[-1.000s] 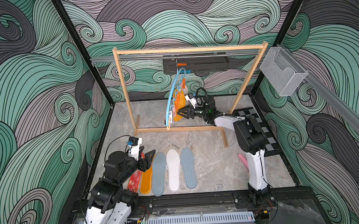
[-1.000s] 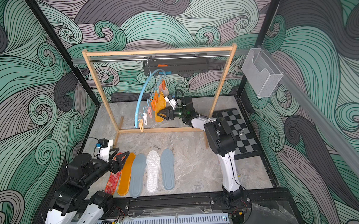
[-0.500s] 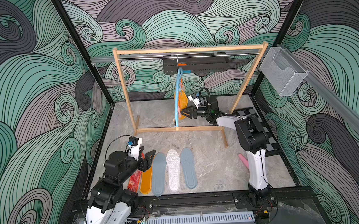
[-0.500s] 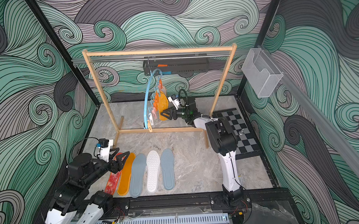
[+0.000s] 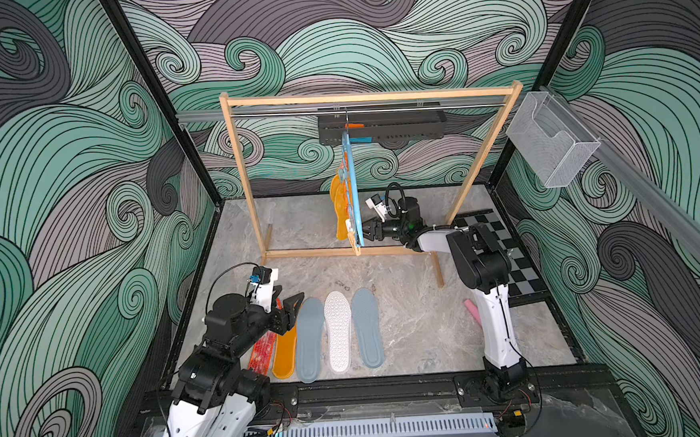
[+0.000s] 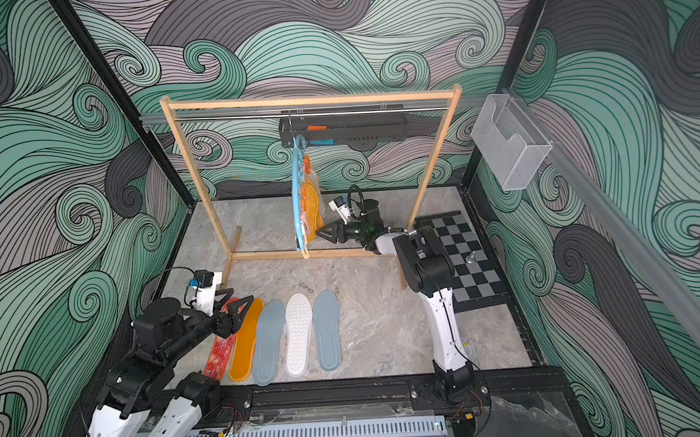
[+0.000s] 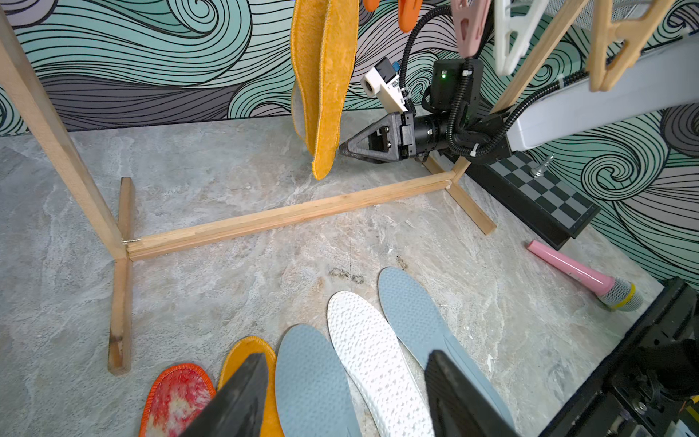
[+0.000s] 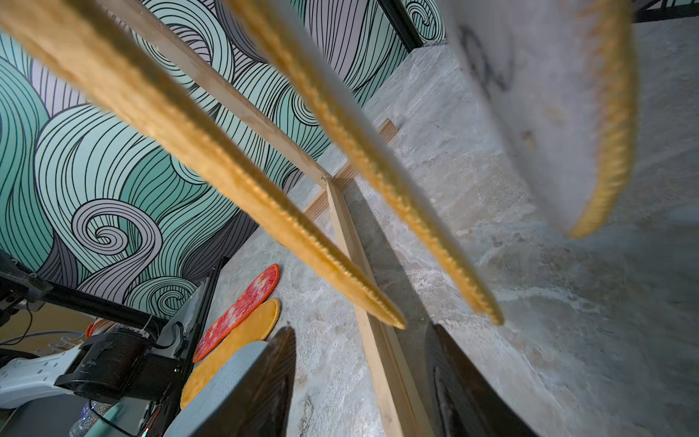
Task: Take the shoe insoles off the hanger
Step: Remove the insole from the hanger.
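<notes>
Floor (image 5: 408, 316): grey marbled; enclosed by wave-patterned walls (image 5: 329, 42)
Hanger (image 5: 353, 194): hung from the wooden rack (image 5: 242, 184); three insoles (image 7: 325, 75) clipped on
Loose insoles (image 5: 338, 332): five, laid before the rack
Left gripper (image 6: 236, 299): jaws parted; nothing held
Right gripper (image 6: 325, 234): jaws parted; nothing held; under the rack

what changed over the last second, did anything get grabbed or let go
The hanger, with the hanging insoles clipped to it, turned on its hook toward the right end effector: its arch showed earlier, now it is nearly edge-on in both top views. Nothing was taken hold of or let go; both end effectors stayed open. Unchanged: the left end effector, the five insoles on the floor, the wooden rack.
</notes>
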